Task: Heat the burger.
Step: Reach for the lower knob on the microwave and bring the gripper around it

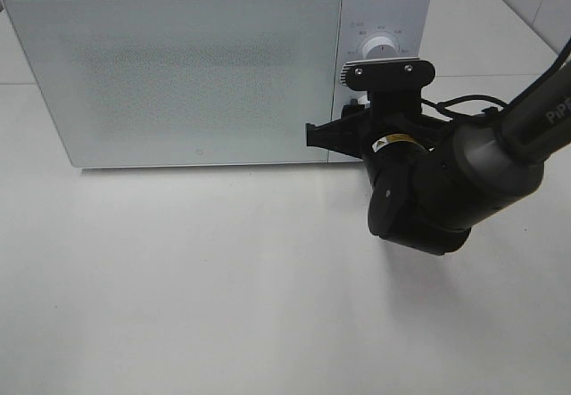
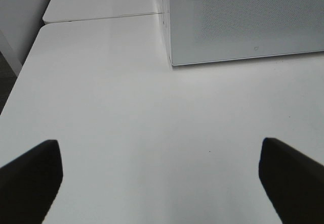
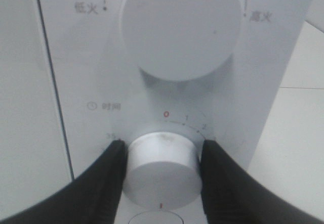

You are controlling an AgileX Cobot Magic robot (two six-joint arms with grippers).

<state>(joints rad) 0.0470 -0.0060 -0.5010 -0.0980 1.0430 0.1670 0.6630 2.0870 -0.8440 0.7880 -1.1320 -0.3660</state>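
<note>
The burger is out of view; the white microwave [image 1: 178, 65] stands with its door shut. My right gripper [image 3: 162, 150] is at the microwave's control panel, its two black fingers pressed against both sides of the lower timer knob [image 3: 161, 171]. In the high view the right gripper [image 1: 361, 110] meets the panel just below the upper power knob [image 1: 379, 49]. My left gripper [image 2: 159, 142] hangs open over bare tabletop in front of the microwave's left corner, holding nothing.
The power knob [image 3: 179, 29] sits directly above the timer knob. The white table [image 1: 178, 279] stretches in front of the microwave. The right arm [image 1: 464, 172] reaches in from the right edge.
</note>
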